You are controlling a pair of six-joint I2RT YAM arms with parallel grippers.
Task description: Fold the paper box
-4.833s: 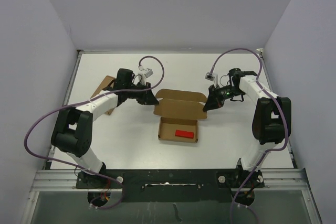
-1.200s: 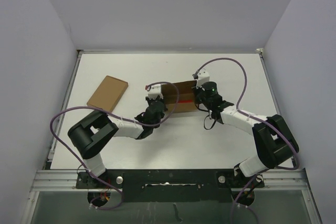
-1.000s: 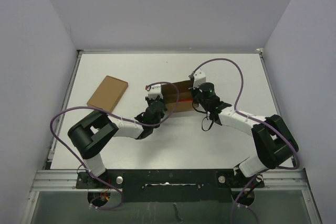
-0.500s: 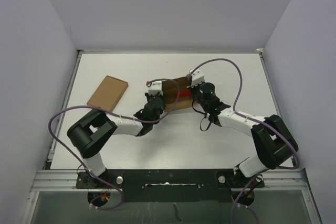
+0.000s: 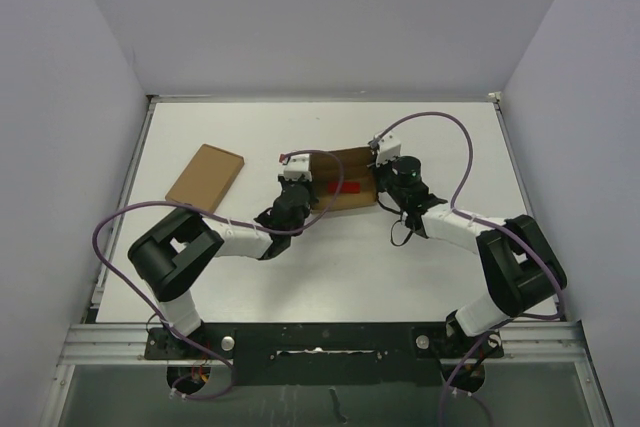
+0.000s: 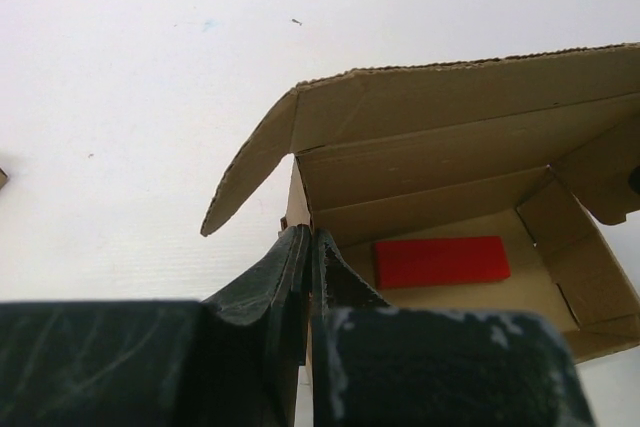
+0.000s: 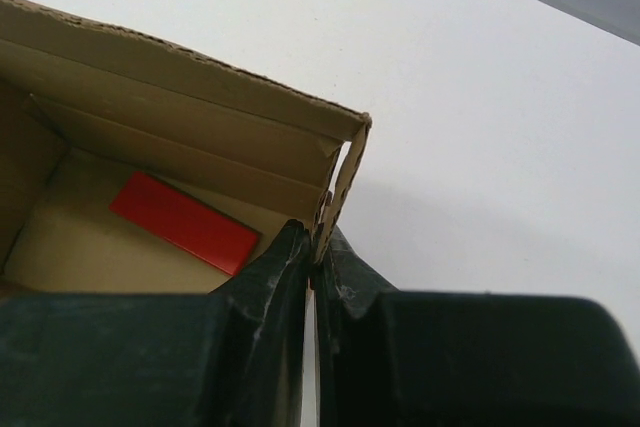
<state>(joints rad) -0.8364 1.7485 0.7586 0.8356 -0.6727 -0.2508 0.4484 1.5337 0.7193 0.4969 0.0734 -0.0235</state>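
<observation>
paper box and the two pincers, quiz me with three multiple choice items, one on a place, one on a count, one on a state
1. Where is the red block?
A. outside the carton, beside it
B. on the floor inside the paper box
C. on top of a closed lid

2. How many brown cardboard things does the top view show?
A. one
B. two
C. three

3. How do the left pincer and the right pincer stand?
A. both wide open above the box
B. each shut on the red block
C. each shut on a side wall of the box

Answers:
1 B, both wrist views show the block lying flat on the box floor.
2 B, there is the paper box plus the flat cardboard rectangle to its left.
3 C, each wrist view shows a cardboard wall edge pinched between closed fingers.
</observation>
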